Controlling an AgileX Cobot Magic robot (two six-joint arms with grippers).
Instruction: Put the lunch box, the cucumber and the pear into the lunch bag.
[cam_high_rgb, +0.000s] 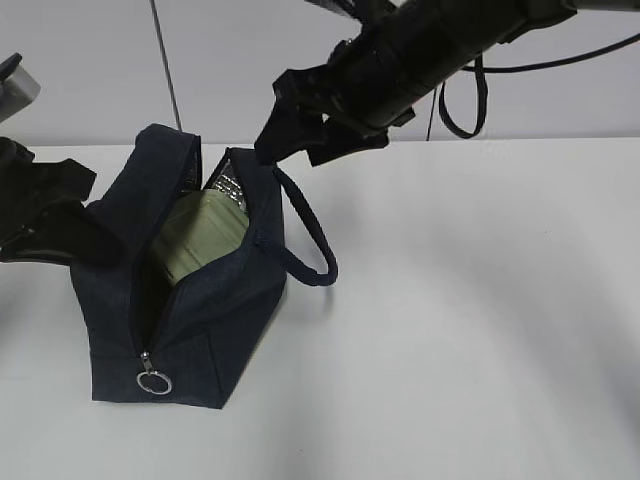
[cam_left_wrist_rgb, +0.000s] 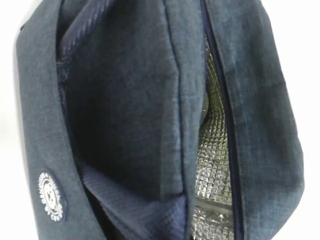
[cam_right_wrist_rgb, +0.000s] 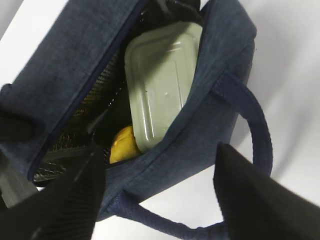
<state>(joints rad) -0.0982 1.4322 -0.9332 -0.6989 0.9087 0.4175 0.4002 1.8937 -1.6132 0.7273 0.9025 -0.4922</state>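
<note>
Your left fingers (cam_high_rgb: 95, 240) are pinched shut on the bag (cam_high_rgb: 215, 330), tugging its left flap wide so the mouth stays open. Your right fingers (cam_right_wrist_rgb: 157, 192) hang spread and empty above it. Inside sit the sage-lidded box (cam_right_wrist_rgb: 160, 82) and yellow pear (cam_right_wrist_rgb: 123, 145); the cucumber isn't clearly visible.

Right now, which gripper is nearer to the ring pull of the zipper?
Left. The left gripper holds the lunch bag at its left wall, above the ring pull. The right gripper hangs open above the bag's far end, by the handle.
</note>
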